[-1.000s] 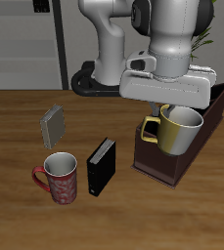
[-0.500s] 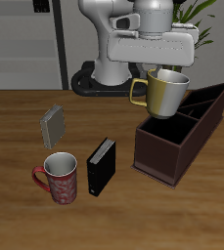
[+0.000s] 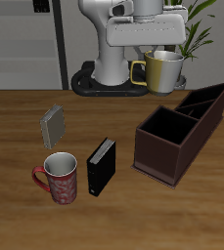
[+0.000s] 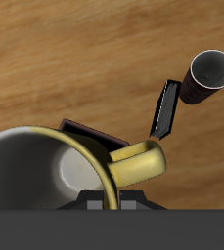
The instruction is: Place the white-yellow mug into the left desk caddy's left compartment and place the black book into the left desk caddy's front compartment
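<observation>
The arm is raised high at the table's back, its white wrist block level and the gripper pointing down. The fingers are closed on the white-yellow mug, which hangs upright in the air beneath them.

Glossy ceramic-looking white-yellow mug above a matt, wood-grain table; the left desk caddy looks smooth, dull maroon.

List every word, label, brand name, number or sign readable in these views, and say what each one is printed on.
None can be read.
The red patterned mug shows a pale pattern, no legible letters.
The black book, the grey book, the white-yellow mug and the left desk caddy show no print.
</observation>
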Controlling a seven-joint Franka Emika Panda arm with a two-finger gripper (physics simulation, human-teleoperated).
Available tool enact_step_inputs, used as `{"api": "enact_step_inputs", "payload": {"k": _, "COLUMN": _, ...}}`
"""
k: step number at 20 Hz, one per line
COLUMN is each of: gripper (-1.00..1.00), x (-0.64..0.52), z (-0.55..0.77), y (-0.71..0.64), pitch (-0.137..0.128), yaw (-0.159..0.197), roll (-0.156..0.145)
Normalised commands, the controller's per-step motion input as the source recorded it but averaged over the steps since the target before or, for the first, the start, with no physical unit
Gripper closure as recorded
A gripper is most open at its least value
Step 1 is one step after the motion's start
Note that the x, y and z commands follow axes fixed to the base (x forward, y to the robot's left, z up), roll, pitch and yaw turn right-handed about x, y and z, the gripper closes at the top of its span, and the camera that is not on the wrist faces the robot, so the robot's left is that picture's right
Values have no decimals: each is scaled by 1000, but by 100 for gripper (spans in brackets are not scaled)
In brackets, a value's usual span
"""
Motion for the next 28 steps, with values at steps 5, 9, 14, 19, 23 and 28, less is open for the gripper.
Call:
{"api": "enact_step_inputs", "payload": {"k": 5, "gripper": 100, "x": -638, "z": -167, "y": 205, "pitch": -3, "yaw": 58, "roll": 94}}
{"api": "enact_step_inputs", "payload": {"k": 9, "gripper": 100, "x": -679, "z": -117, "y": 120, "pitch": 2, "yaw": 14, "roll": 101}}
{"api": "enact_step_inputs", "payload": {"k": 14, "gripper": 100, "x": -405, "z": -71, "y": 82, "pitch": -9, "yaw": 1, "roll": 48}}
{"api": "enact_step_inputs", "payload": {"k": 19, "gripper": 100, "x": -371, "z": -175, "y": 155, "pitch": 8, "yaw": 19, "roll": 41}}
{"api": "enact_step_inputs", "payload": {"k": 23, "gripper": 100, "x": -213, "z": -188, "y": 174, "pitch": 33, "yaw": 21, "roll": -19}}
{"api": "enact_step_inputs", "payload": {"k": 28, "gripper": 100, "x": -202, "z": -106, "y": 342, "pitch": 10, "yaw": 15, "roll": 23}}
